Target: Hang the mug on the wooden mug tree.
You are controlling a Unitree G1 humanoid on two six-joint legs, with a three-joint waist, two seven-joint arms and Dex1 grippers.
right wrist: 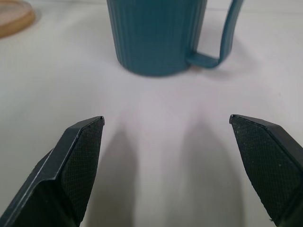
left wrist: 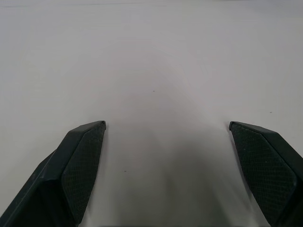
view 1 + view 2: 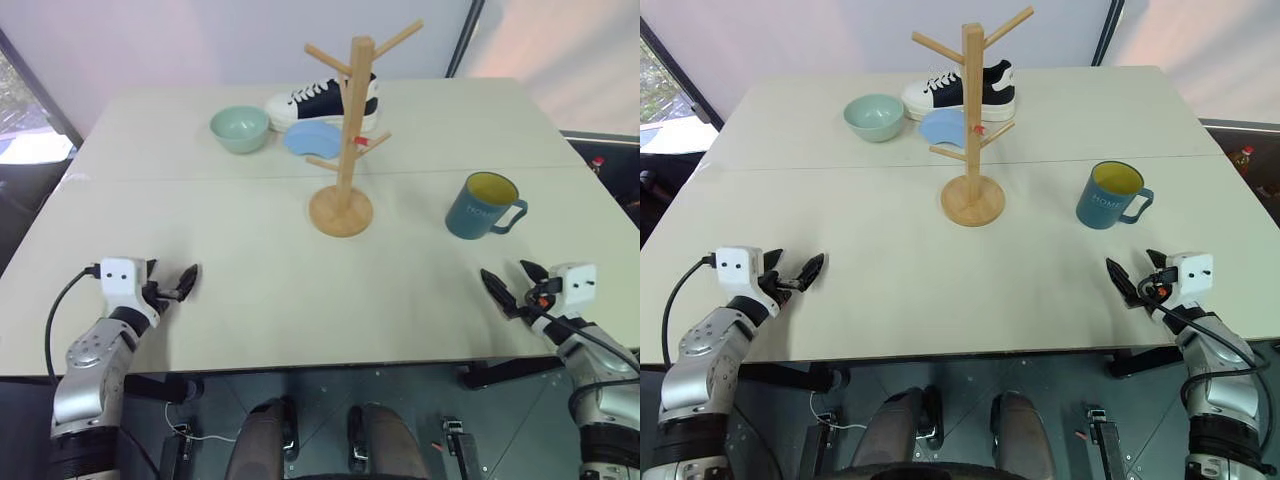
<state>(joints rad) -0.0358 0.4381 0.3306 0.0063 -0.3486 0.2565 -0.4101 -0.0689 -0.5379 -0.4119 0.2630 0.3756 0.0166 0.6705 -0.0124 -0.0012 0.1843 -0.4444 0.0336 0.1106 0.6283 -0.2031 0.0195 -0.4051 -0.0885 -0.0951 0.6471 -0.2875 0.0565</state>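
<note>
Right of the wooden mug tree (image 3: 341, 170), mug (image 3: 480, 206) upright, handle rightward, both jaws spread, empty

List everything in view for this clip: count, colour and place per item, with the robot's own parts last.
table: one, pale beige, carries everything else.
mug tree: one, light wood, upright near the table's middle, pegs bare.
mug: one, teal with yellow inside, upright to the right of the mug tree, handle pointing right.
bowl: one, pale green, far side of the table, left of the mug tree.
shoe: one, black and white, far side, behind the mug tree.
plate: one, light blue, in front of the shoe, partly hidden by the mug tree.
left gripper: one, black, near left edge, jaws open, empty.
right gripper: one, black, near right edge facing the mug, jaws open, empty.
</note>
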